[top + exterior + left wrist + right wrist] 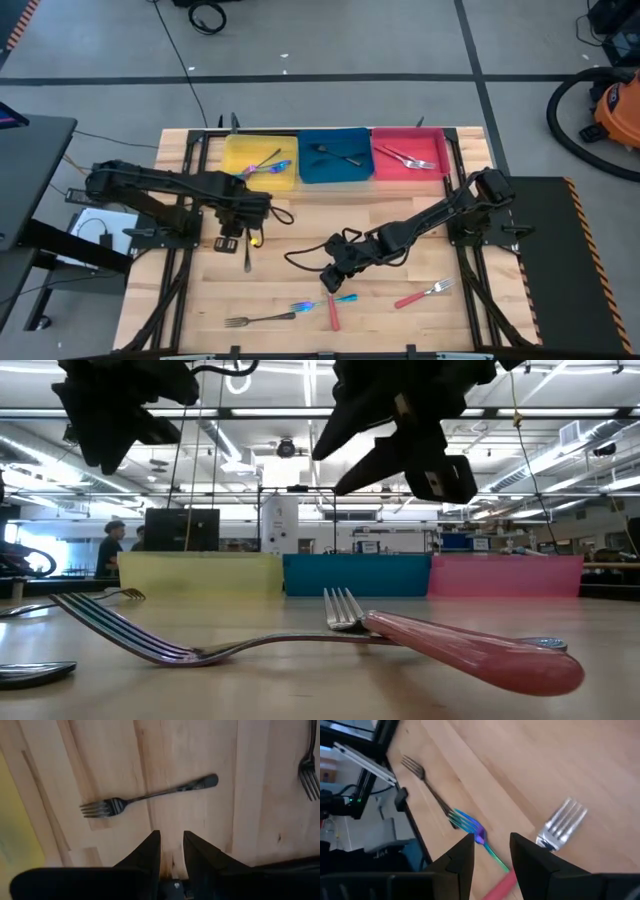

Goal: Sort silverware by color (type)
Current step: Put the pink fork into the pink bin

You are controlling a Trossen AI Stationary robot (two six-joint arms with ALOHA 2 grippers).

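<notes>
My left gripper hovers open over the table's left middle, just far of a dark fork lying flat on the wood. My right gripper hangs open above the near-centre. An iridescent fork lies below its fingers, beside a red-handled utensil. A second dark fork lies at the near edge. A red-handled fork rests toward the right. In the low view the iridescent fork and the red-handled utensil cross each other.
Three trays line the far edge: yellow holding iridescent pieces, blue holding dark forks, red holding red-handled forks. A black cable trails on the wood by the right arm. Bare wood lies between the trays and the grippers.
</notes>
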